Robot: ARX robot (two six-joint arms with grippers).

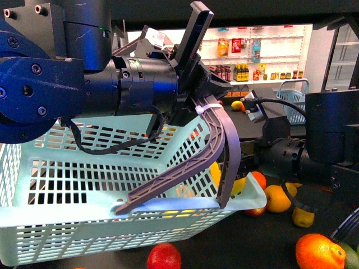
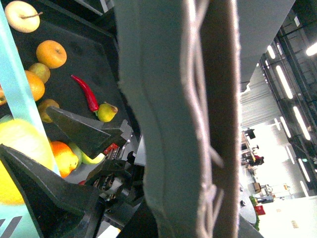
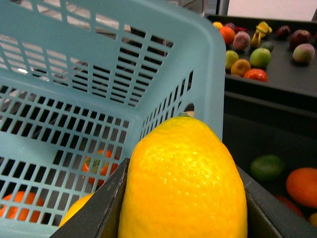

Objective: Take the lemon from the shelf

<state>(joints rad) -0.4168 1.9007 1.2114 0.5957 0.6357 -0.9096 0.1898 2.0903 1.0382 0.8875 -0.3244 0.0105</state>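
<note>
The bright yellow lemon (image 3: 183, 183) fills the right wrist view, and my right gripper (image 3: 183, 203) is shut on it with a dark jaw on each side. In the front view the lemon (image 1: 239, 186) shows on both sides of the light blue basket's handle, just above the basket's rim. My left gripper (image 1: 199, 95) is open and empty, with the basket's grey handle (image 1: 216, 134) hanging over it, and holds the basket tilted above the shelf's black deck. The handle (image 2: 168, 114) blocks most of the left wrist view.
Loose fruit lies on the deck: an orange (image 1: 320, 252), a red apple (image 1: 164, 258), yellow fruit (image 1: 277, 198) and a red chilli (image 2: 86, 93). More fruit sits on a farther deck (image 3: 277, 84). A second blue basket (image 1: 294, 98) stands behind.
</note>
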